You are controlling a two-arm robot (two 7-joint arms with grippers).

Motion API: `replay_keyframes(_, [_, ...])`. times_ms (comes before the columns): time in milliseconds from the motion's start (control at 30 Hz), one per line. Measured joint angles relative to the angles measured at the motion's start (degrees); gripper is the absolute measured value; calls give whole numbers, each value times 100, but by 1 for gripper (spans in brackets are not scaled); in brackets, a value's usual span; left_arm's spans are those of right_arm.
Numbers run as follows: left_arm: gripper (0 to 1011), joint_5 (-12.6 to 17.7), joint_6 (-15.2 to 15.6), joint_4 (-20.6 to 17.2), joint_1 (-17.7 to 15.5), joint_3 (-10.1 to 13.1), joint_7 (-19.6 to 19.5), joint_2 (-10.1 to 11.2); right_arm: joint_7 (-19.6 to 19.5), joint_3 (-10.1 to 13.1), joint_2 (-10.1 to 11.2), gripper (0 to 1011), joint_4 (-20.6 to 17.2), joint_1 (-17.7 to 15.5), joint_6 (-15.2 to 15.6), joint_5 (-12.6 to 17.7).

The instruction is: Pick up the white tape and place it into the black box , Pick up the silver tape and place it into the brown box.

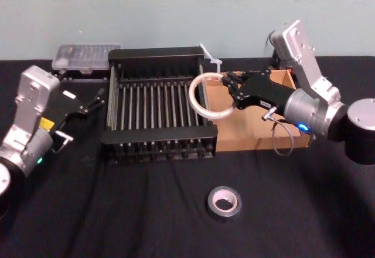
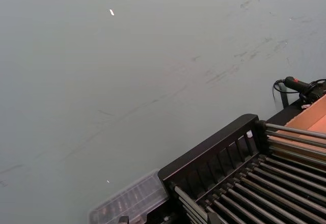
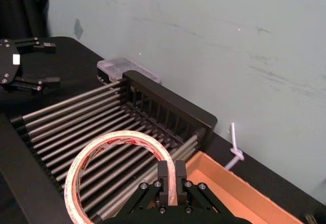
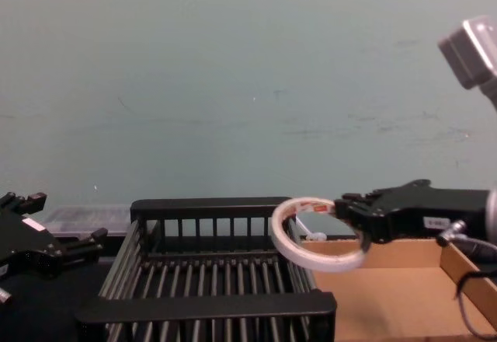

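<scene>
My right claw (image 1: 229, 91) holds the white tape (image 3: 117, 138) up over the seam between the two boxes.

The bench (image 1: 146, 223) is draped in black cloth and backs onto a pale grey-green wall (image 1: 176, 12) marked with scuffs. My right claw is clamped on the white tape's band, holding the roll off the bench above the right rim of the black box (image 1: 155, 53), just beside the brown box (image 1: 246, 142). Red print runs around the roll's inner core, too small for me to read. The silver tape (image 1: 211, 204) lies flat on the cloth in front of the boxes. My left claw (image 1: 94, 101) sits parked left of the black box, fingers apart and holding nothing. A clear plastic case (image 1: 85, 55) rests against the wall behind it.
</scene>
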Motion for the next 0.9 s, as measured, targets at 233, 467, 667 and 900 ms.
replay_keyframes(233, [1001,0,0,0,0,0,0,0,92,-172,-131,91,246,247,-66,12])
replay_keyframes(467, [1001,0,0,0,0,0,0,0,190,-354,-278,91,476,472,-151,32])
replay_keyframes(667, [1001,0,0,0,0,0,0,0,229,-471,-371,91,619,602,-195,43])
replay_keyframes(900, [1001,0,0,0,0,0,0,0,225,-573,-463,91,764,710,-257,30])
